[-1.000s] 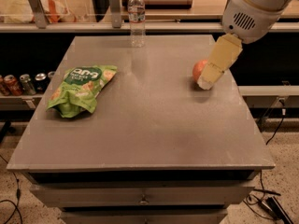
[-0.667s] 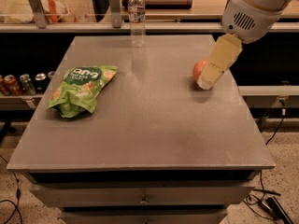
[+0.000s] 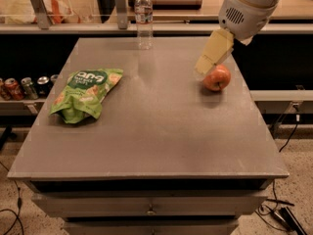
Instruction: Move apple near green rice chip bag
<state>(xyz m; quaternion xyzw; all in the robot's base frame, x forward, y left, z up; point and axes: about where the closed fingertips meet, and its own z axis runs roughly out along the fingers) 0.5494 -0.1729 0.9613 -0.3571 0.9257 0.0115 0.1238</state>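
Note:
The apple (image 3: 217, 77), red-orange with yellowish patches, rests on the grey table (image 3: 156, 131) at its right side. My gripper (image 3: 203, 67), pale yellow under the white arm (image 3: 247, 9), hangs just above and to the left of the apple, close to its upper left side. The green rice chip bag (image 3: 85, 94) lies flat at the table's left side, far from the apple and the gripper.
A clear plastic water bottle (image 3: 143, 18) stands at the table's back edge. Several soda cans (image 3: 22, 86) sit on a low shelf to the left. A counter with racks runs behind the table. Cables lie on the floor at the lower right.
My gripper has shifted left and a little up, from covering the apple's right side to its upper left. The apple now shows whole. The bag has not moved.

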